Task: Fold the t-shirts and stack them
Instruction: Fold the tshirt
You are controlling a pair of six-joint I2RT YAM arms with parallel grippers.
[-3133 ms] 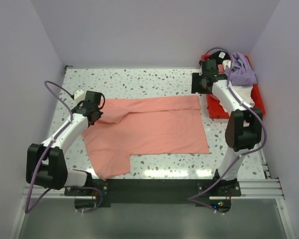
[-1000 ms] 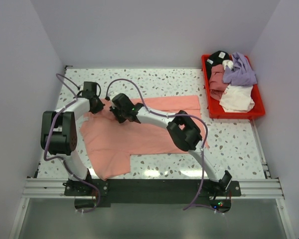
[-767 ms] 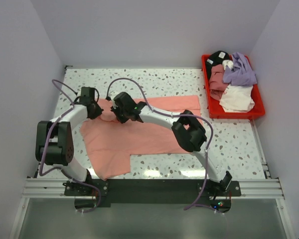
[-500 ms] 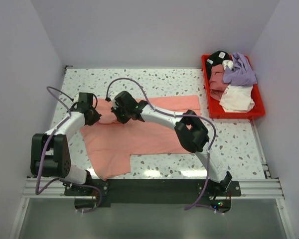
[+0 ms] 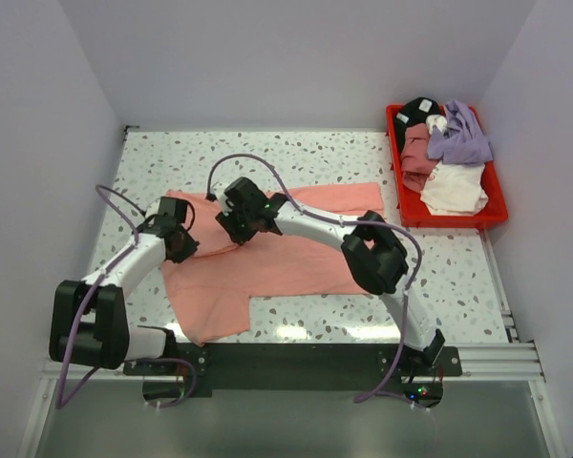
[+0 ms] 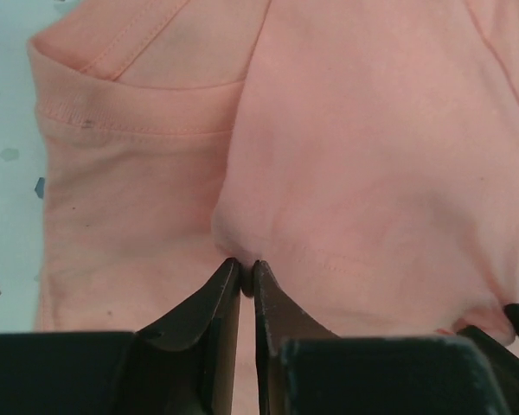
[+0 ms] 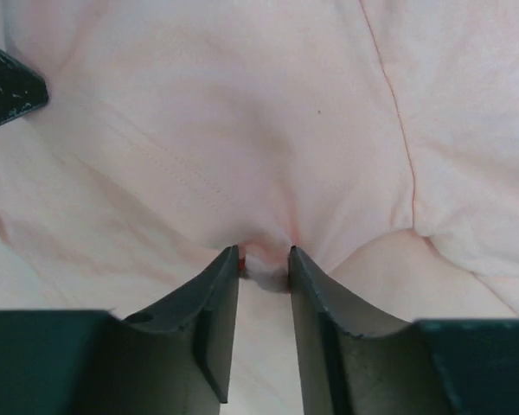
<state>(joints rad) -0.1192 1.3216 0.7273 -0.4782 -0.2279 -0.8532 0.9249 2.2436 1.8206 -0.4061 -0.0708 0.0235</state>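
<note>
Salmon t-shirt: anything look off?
Not flat: the salmon t-shirt is rumpled at its left end, where the left gripper and right gripper pinch it. Also, the lavender shirt drapes over the red bin rim.

White links, black joints, lavender cables; left end effector and right end effector both black.

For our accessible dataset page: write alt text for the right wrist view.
The right claw pinches a small pucker of a salmon-pink t-shirt between its two dark fingertips, seen close up. The cloth fills the frame, a stitched seam running down its right side; a dark object pokes in at the upper left edge.
</note>
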